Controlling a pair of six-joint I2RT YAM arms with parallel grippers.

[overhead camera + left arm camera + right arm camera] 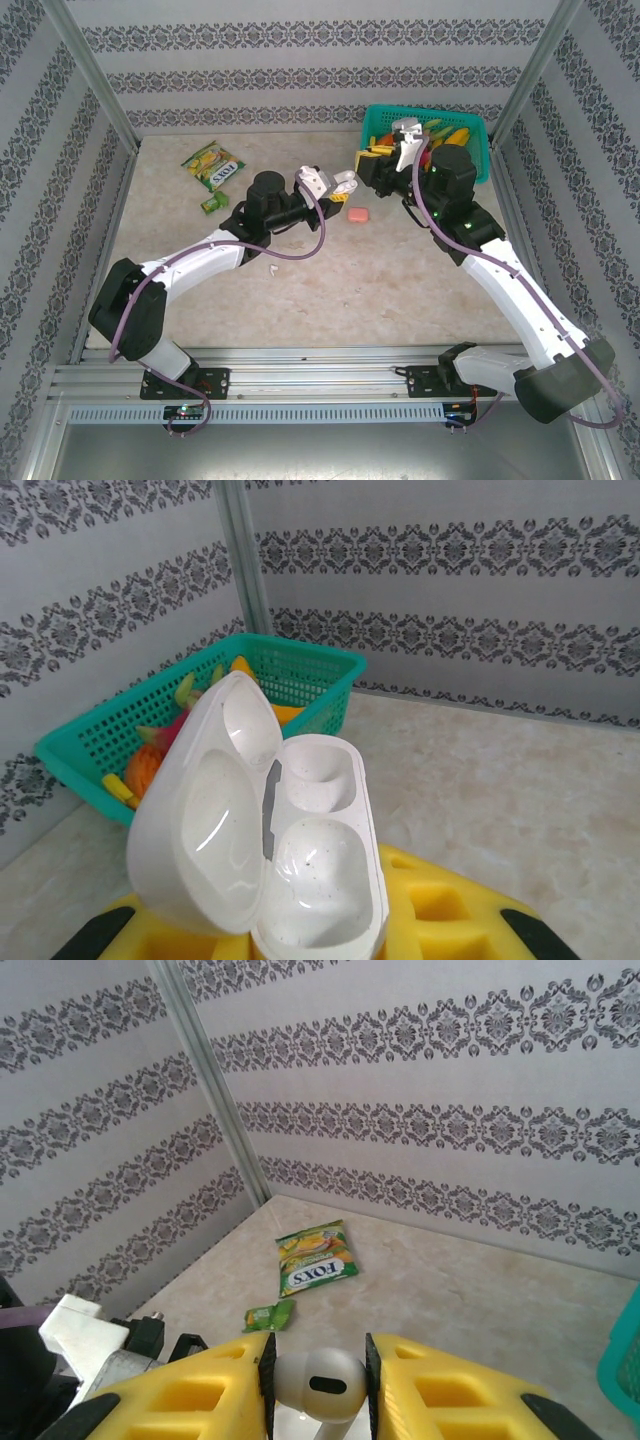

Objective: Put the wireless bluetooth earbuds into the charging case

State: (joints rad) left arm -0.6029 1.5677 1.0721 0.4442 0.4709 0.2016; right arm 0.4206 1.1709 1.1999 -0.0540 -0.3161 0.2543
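Note:
My left gripper (312, 925) is shut on a white charging case (300, 850). The case's lid (205, 820) is swung open to the left and both wells are empty. From above, the case (345, 183) hangs over the table's middle in the left gripper (338, 186). My right gripper (318, 1385) is shut on a white earbud (318, 1382), pinched between the yellow fingers (450, 1390). The right gripper (368, 160) hovers just right of the case, a little apart. A shut coral-pink case (357, 215) lies on the table below them.
A teal basket (470, 125) of colourful toys stands at the back right, also in the left wrist view (310, 670). A green FOXS packet (213, 165) and a small green wrapper (212, 204) lie back left. A tiny white piece (270, 268) rests beside my left arm.

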